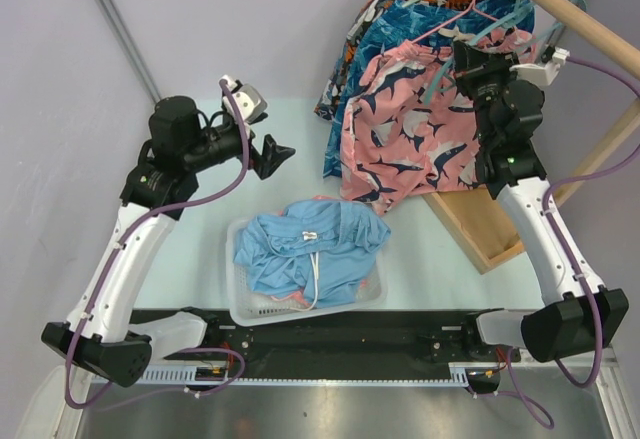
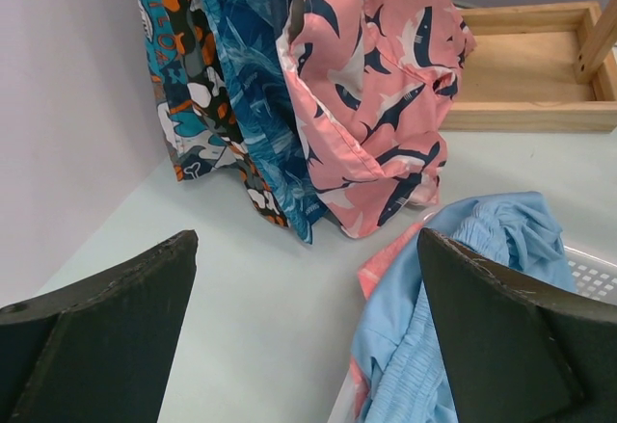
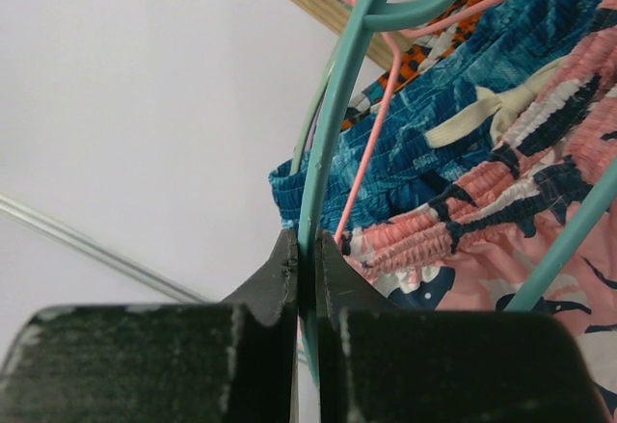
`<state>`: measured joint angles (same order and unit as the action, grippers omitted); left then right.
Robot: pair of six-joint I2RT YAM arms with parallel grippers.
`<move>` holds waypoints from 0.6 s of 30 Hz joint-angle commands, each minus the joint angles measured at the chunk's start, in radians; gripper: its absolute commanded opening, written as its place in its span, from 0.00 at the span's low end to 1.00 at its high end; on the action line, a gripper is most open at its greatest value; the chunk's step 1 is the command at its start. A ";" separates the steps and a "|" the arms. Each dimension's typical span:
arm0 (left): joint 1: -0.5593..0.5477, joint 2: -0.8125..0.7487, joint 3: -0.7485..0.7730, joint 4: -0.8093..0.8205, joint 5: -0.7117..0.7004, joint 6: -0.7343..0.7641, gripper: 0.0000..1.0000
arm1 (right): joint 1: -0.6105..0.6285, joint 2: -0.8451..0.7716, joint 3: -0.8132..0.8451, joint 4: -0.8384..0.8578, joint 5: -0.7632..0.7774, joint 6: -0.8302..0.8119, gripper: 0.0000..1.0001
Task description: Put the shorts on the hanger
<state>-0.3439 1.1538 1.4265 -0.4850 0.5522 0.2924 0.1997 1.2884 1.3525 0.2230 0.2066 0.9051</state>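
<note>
so the right end effector [image 3: 307, 250] is clamped on the hanger [image 3: 313, 158] up at the rail [image 1: 590, 24], shorts [image 1: 310, 244] down-left in the basket [image 1: 240, 309], closer to the gaping left end effector [image 1: 271, 156]

shorts [image 1: 315, 249] in basket [image 1: 236, 279], front centre | hanger [image 3: 310, 153] against hung garments [image 1: 400, 149], rear right of basket

Left arm [image 1: 130, 249] reaches forward, left gripper [image 1: 278, 156] spread wide; right arm [image 1: 540, 229] stretches upward, right gripper [image 1: 465, 57] pinched tight.
</note>
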 commanded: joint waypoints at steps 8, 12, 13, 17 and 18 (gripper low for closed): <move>-0.015 0.044 0.095 -0.003 0.057 0.017 1.00 | 0.061 -0.113 -0.078 0.049 -0.099 -0.058 0.00; -0.026 0.058 0.120 -0.004 0.092 0.014 1.00 | 0.116 -0.153 -0.134 0.055 -0.088 -0.113 0.00; -0.035 0.060 0.123 -0.004 0.101 0.011 1.00 | 0.130 -0.159 -0.144 0.065 -0.085 -0.135 0.00; -0.122 0.060 0.100 0.069 0.082 -0.054 0.99 | 0.236 -0.204 -0.193 0.065 -0.020 -0.218 0.00; -0.154 0.049 0.079 0.104 0.060 -0.067 0.98 | 0.257 -0.207 -0.202 0.068 -0.012 -0.231 0.00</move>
<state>-0.4026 1.2175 1.5028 -0.4877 0.6060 0.2836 0.3721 1.1355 1.1748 0.2375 0.1387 0.7792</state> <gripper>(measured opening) 0.987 0.042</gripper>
